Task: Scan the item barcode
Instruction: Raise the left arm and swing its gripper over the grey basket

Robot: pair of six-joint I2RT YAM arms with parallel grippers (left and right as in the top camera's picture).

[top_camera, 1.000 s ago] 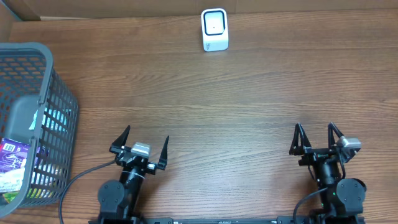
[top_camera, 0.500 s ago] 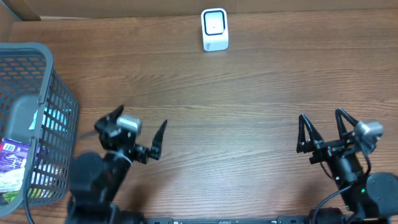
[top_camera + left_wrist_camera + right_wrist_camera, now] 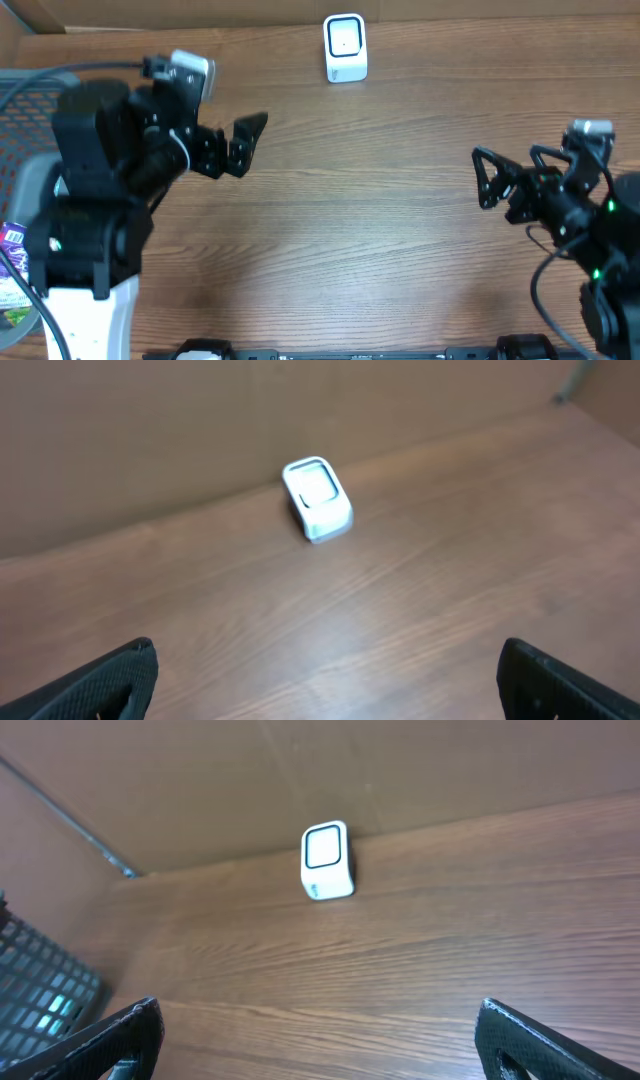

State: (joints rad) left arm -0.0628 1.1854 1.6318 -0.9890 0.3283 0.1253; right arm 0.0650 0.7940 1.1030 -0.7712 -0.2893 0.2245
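Note:
The white barcode scanner [image 3: 345, 47] stands upright at the table's far edge; it also shows in the left wrist view [image 3: 318, 498] and the right wrist view [image 3: 327, 860]. A purple item packet [image 3: 11, 243] lies in the grey basket [image 3: 24, 82] at the far left, mostly hidden by my left arm. My left gripper [image 3: 233, 144] hangs open in the air right of the basket, pointing toward the scanner. At the right side my right gripper [image 3: 510, 170] is open too. Both grippers, left [image 3: 325, 685] and right [image 3: 320, 1040], have only bare wood between their fingers.
A brown cardboard wall [image 3: 200, 430] runs behind the scanner along the table's far edge. The basket's mesh side [image 3: 40, 990] shows at the left of the right wrist view. More packets [image 3: 14, 296] lie in the basket's near end.
Both arms have lifted from their low rest at the front edge. The left arm rose and reached forward; the right arm rose and reached forward too. Both grippers stay open.

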